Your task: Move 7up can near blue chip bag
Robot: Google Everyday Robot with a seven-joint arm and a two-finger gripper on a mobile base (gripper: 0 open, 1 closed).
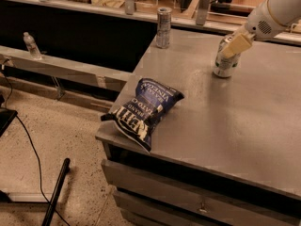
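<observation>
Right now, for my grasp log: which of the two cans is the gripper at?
The short green-and-white 7up can on the right, gripper at its top; the taller slim silver can stands alone.
</observation>
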